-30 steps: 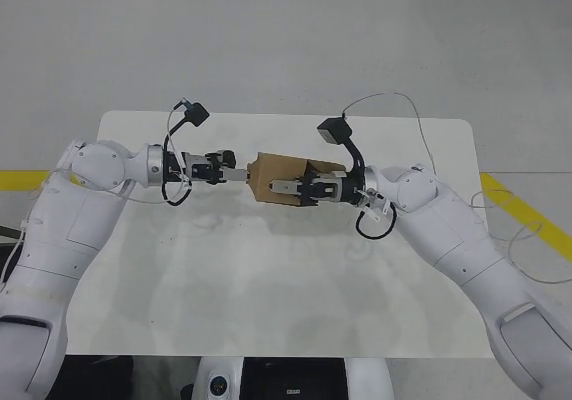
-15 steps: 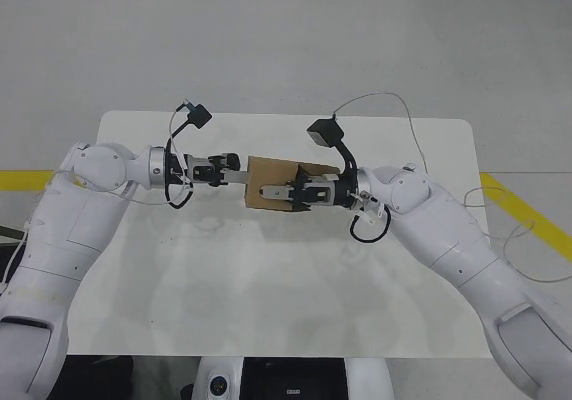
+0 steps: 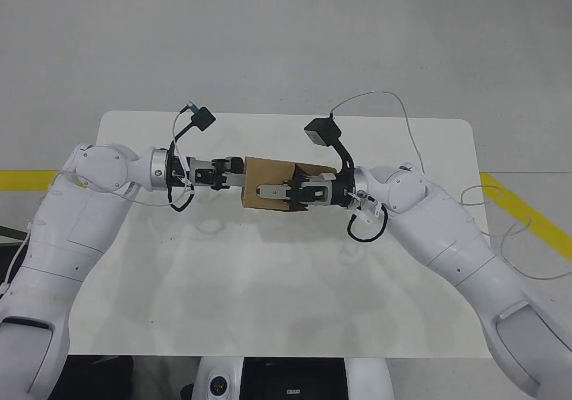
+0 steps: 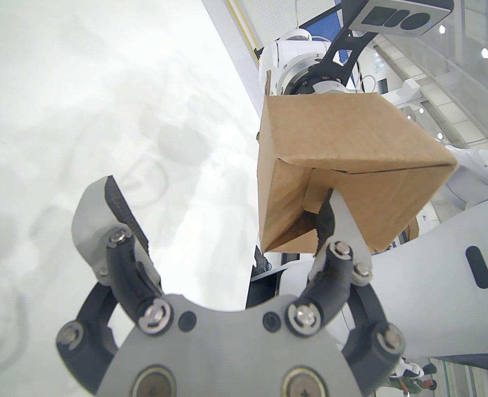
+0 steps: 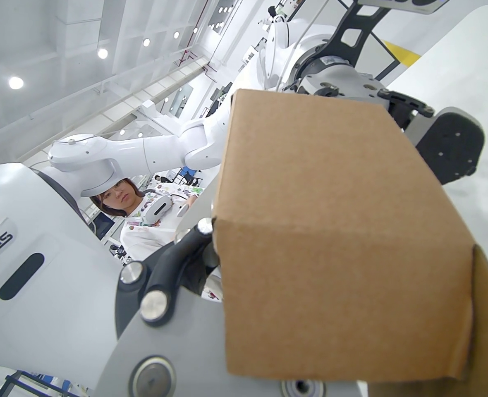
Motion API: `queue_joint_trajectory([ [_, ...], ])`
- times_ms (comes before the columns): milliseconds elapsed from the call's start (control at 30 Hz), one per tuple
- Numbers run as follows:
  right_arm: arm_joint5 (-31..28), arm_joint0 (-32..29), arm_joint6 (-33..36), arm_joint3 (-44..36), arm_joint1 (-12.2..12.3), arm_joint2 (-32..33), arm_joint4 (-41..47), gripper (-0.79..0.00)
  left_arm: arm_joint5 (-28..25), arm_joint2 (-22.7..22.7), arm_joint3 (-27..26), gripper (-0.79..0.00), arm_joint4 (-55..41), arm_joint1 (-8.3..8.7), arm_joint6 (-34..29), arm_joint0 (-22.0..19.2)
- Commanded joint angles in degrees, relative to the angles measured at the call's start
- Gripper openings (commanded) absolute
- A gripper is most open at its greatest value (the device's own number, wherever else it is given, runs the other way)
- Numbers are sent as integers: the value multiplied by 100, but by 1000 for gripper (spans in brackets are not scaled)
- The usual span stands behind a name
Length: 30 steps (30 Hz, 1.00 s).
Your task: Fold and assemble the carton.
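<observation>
Carton point(image 3: 261, 172), right gripper point(image 3: 278, 190) holding, left gripper point(image 4: 221, 192) inside

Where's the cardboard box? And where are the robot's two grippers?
carton point(image 3: 264, 176): top view, on its brown top face.
left gripper point(image 4: 221, 192): left wrist view, midway between its open fingertips.
right gripper point(image 3: 284, 190): top view, at its fingertips on the carton.

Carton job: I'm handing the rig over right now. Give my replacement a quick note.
Right gripper: shut on the carton, holding it over the table.
Left gripper: open, one fingertip poked into the carton's end flaps.
Done: carton squared into a box; the flaps at that end are folded in, but a gap shows.
Left: close that end. Then check the end at the right gripper, which I cannot judge from here.
</observation>
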Motion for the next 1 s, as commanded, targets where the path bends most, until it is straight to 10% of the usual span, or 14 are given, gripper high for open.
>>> queue_joint_trajectory([
  [0,-5,7,-5,6,-1,-10,3,-785,4,14,-6,0,-4,-5,1,-4],
  [967,754,-65,754,632,67,-109,406,-785,-344,-114,106,0,809,31,523,-64],
])
